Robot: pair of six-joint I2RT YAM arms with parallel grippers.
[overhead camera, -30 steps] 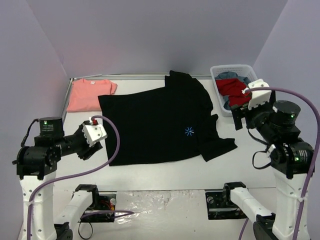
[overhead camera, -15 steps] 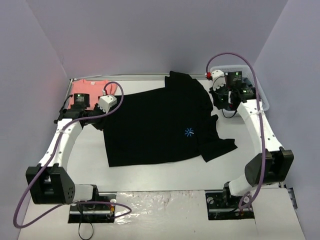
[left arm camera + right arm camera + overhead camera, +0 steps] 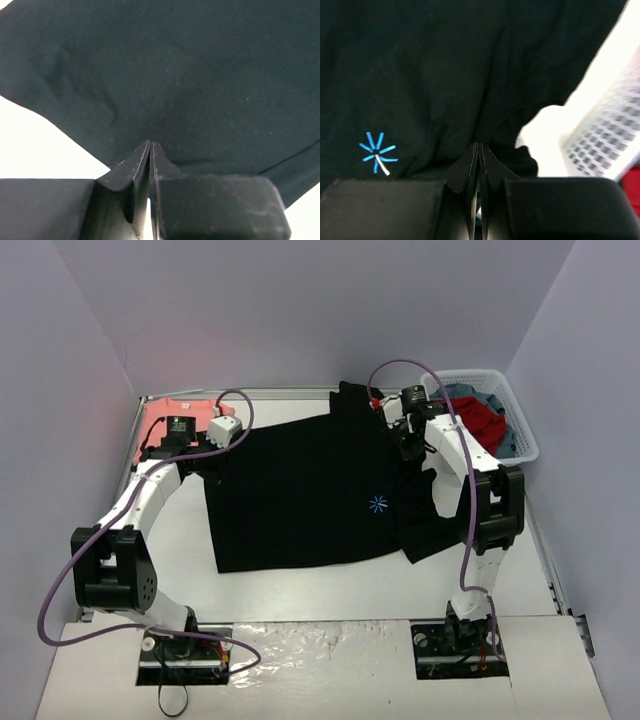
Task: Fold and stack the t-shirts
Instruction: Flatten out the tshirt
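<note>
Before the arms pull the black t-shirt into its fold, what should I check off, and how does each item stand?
1. Left hand shut on the black t-shirt at its far edge: ok, the cloth puckers into the tips.
2. Right hand holding cloth: cannot tell. It is shut at a fold, but no pinched cloth shows.
3. Shirt lying flat: not ok, it is rumpled by the near right sleeve.
4. Pink t-shirt clear of the fold: cannot tell. The left arm hides where it nears the black corner.
5. Basket clear of the right arm: not ok, they are close together.
</note>
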